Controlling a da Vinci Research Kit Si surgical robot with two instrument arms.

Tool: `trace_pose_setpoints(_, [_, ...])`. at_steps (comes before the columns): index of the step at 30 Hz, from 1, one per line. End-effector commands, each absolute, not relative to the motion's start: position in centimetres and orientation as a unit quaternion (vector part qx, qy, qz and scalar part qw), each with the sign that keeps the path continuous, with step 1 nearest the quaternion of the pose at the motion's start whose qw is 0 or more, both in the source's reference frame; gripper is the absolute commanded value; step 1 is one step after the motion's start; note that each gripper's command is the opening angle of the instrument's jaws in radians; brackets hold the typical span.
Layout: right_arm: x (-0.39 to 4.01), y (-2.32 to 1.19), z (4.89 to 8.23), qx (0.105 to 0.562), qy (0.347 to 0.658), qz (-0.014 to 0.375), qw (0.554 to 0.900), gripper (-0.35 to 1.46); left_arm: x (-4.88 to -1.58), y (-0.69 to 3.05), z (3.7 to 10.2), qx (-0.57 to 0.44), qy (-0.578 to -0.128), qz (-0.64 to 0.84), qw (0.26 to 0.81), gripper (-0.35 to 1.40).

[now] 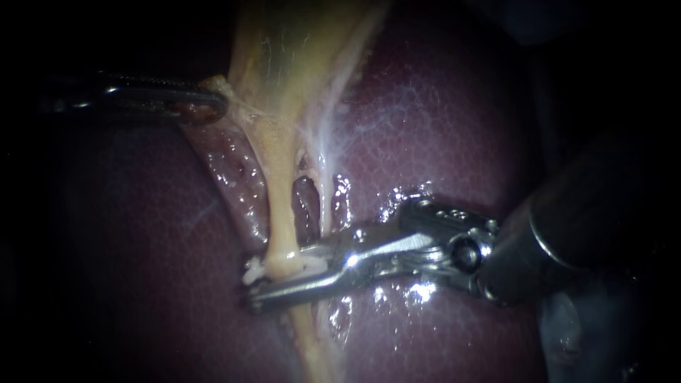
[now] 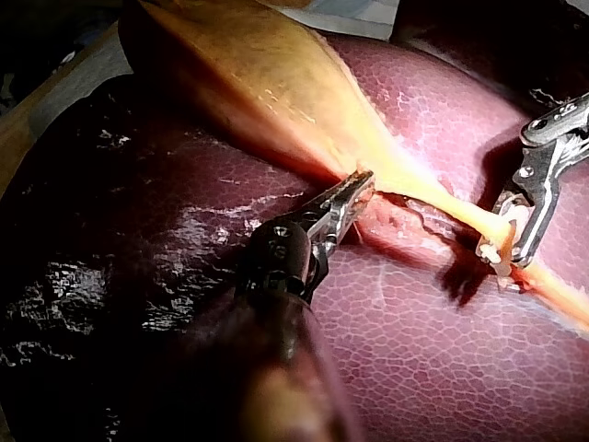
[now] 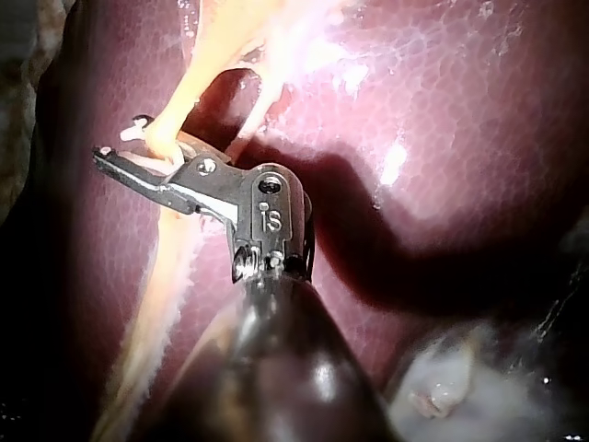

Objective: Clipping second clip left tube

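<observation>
The left tube [image 1: 280, 213], yellow and thick, runs down from the gallbladder [image 1: 284, 50] over the liver [image 1: 440, 120]. My right instrument [image 1: 250, 287] comes in from the right, and its jaws straddle this tube low down. A white clip [image 1: 250, 269] sits between them around the tube; the jaws still stand slightly apart. The right wrist view shows the clip's white ends [image 3: 138, 121] poking out beside the tube. My left instrument [image 1: 209, 106] is shut on the gallbladder's edge at the upper left and holds it taut, as seen in the left wrist view [image 2: 357, 189].
A thinner whitish right tube [image 1: 326, 206] runs just right of the left tube, with a dark window of liver between them. Wet, glistening liver surrounds both tubes. My right instrument's thick shaft [image 1: 582, 220] fills the right side.
</observation>
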State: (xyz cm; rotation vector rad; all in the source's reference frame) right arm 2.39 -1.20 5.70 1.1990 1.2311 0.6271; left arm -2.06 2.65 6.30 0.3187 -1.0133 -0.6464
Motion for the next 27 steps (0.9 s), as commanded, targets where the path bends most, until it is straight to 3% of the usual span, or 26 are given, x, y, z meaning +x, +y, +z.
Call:
trace_pose_setpoints(1, [2.39, -1.20, 5.69, 0.521, 0.533, 0.268, 0.610, -0.19, -2.06, 2.65, 6.30, 0.149, -0.475, -0.303, 0.813, -0.35])
trace_pose_setpoints(4, [2.39, -1.20, 5.68, 0.524, 0.533, 0.265, 0.609, -0.35, -2.06, 2.65, 6.30, 0.149, -0.475, -0.303, 0.813, -0.35])
trace_pose_setpoints(27, [2.36, -1.18, 5.73, 0.521, 0.534, 0.269, 0.609, -0.35, -2.07, 2.65, 6.31, 0.149, -0.475, -0.303, 0.813, -0.35])
